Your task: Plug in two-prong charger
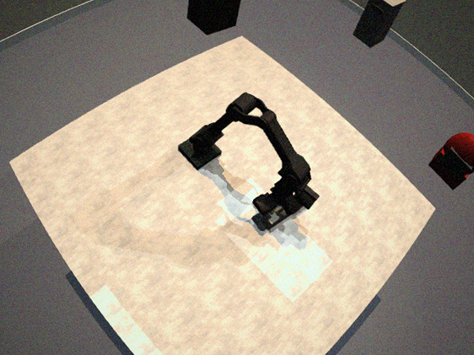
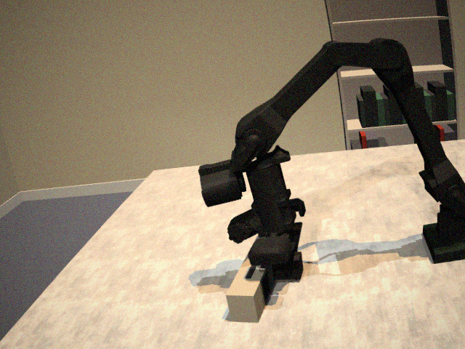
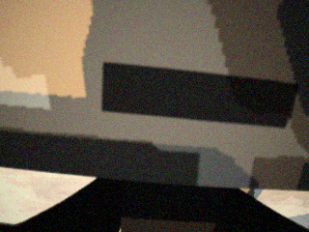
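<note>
The power strip [image 2: 245,307] [image 3: 154,55] is a long beige block on the table, with a dark recessed outlet [image 3: 193,94] on its top in the wrist view. My gripper [image 2: 277,279] [image 3: 162,175] points down, low over and beside the strip, and is shut on the charger. The charger [image 3: 169,195] shows only as a dark block between the fingers at the bottom of the wrist view, at the strip's edge. Its prongs are hidden, and I cannot tell whether they touch or enter an outlet. In the top view the arm mostly covers the strip.
The arm base [image 1: 199,151] [image 2: 445,242] stands on the pale mottled table [image 1: 144,139]. Bright light patches and arm shadows lie around the gripper. Beyond the table are a red and black object [image 1: 460,157], dark boxes and a shelf [image 2: 394,71] with books.
</note>
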